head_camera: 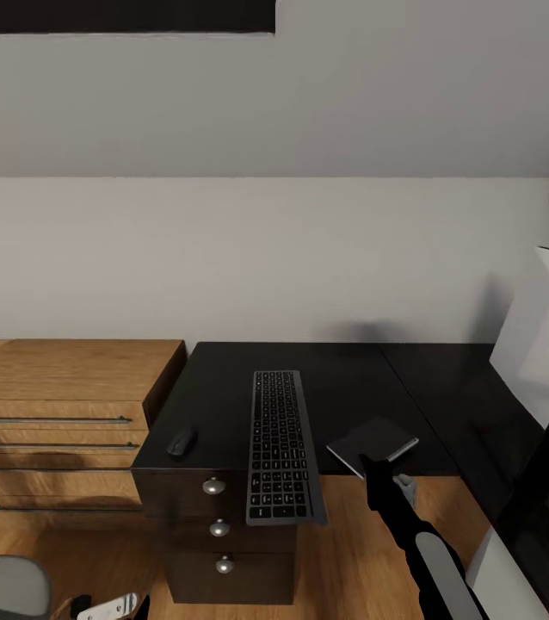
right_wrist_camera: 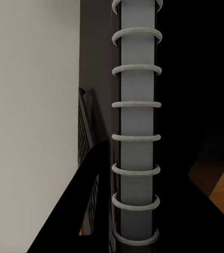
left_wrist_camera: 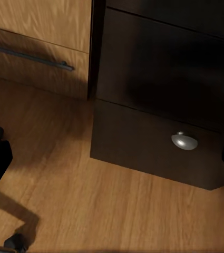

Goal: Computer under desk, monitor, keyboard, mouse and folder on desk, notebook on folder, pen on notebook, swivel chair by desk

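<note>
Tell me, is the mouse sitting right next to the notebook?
No, the mouse lies near the desk's left edge, with the keyboard between it and the notebook in the right gripper.

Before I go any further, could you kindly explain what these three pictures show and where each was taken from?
It is a simulated two-armed wheeled robot. The large picture looks down from its head: a dark desk carries a keyboard, a mouse and a spiral notebook, which the right hand seems to grip at its edge. The right arm's camera looks along the notebook's spiral binding. The left arm's camera shows the desk's drawers, a drawer knob and the wooden floor.
</note>
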Controlling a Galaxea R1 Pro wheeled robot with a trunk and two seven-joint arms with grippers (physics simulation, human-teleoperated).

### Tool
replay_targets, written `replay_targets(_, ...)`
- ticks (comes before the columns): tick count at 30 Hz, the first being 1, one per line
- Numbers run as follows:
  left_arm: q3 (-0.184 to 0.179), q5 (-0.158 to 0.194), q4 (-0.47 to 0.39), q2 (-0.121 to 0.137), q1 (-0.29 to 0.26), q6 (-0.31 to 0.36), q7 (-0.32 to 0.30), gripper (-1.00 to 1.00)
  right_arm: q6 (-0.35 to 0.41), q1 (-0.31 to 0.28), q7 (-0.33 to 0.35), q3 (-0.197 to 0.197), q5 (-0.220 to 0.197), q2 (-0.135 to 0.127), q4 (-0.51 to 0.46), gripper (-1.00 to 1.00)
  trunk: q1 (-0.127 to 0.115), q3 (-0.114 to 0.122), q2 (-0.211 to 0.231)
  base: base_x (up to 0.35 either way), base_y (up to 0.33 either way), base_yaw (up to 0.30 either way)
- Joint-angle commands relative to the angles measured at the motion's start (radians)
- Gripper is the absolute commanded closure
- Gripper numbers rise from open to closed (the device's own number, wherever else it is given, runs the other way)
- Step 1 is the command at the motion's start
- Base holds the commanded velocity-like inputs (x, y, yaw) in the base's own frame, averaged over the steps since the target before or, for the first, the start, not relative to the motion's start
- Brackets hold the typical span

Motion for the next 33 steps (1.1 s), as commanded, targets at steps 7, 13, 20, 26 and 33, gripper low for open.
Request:
replay_targets(7,0.000,0.010,-0.002,0.001,0.000,0.003,0.000,-1.00,0.008,0.000,0.008,-0.004,-0.007,0.001,0.001,1.00,0.000,-0.001,0.000,0.000,0.000,0.000)
replay_targets(13,0.000,0.010,-0.002,0.001,0.000,0.003,0.000,-1.00,0.008,0.000,0.008,-0.004,-0.007,0.001,0.001,1.00,0.000,-0.001,0.000,0.000,0.000,0.000)
replay_targets(20,0.000,0.010,-0.002,0.000,0.000,0.003,0.000,-1.00,0.007,0.000,0.008,-0.004,-0.007,0.001,0.000,-1.00,0.000,-0.001,0.000,0.000,0.000,0.000)
replay_targets(26,0.000,0.010,-0.002,0.000,0.000,0.003,0.000,-1.00,0.007,-0.001,0.009,-0.004,-0.007,0.001,0.000,-1.00,0.000,-0.001,0.000,0.000,0.000,0.000)
replay_targets(33,0.000,0.010,-0.002,0.001,0.000,0.002,0.000,-1.00,0.008,-0.001,0.009,-0.004,-0.007,0.000,0.000,-1.00,0.000,-0.001,0.000,0.000,0.000,0.000)
